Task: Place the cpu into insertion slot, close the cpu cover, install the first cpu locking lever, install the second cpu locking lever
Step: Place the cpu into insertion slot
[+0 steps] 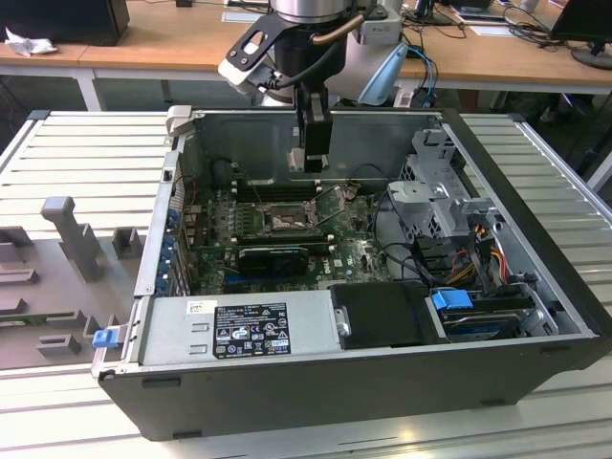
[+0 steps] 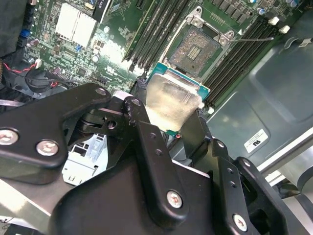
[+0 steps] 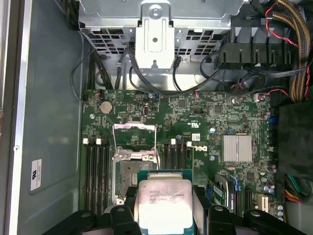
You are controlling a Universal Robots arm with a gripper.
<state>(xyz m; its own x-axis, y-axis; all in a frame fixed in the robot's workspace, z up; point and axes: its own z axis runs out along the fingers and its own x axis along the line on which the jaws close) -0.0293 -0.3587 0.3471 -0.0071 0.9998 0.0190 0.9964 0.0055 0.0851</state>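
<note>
My gripper (image 3: 167, 219) pinches the cpu (image 3: 164, 203) by opposite edges, its square metal top facing my wrist, the faint print unreadable. The bare insertion slot (image 3: 126, 174) lies just beyond my fingertips.

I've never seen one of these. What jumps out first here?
An opened computer case lies on its side, its green circuit board exposed. Above the board, the robot's hand grips a silvery square cpu. Close by on the board, the dark insertion slot sits empty and uncovered.
</note>
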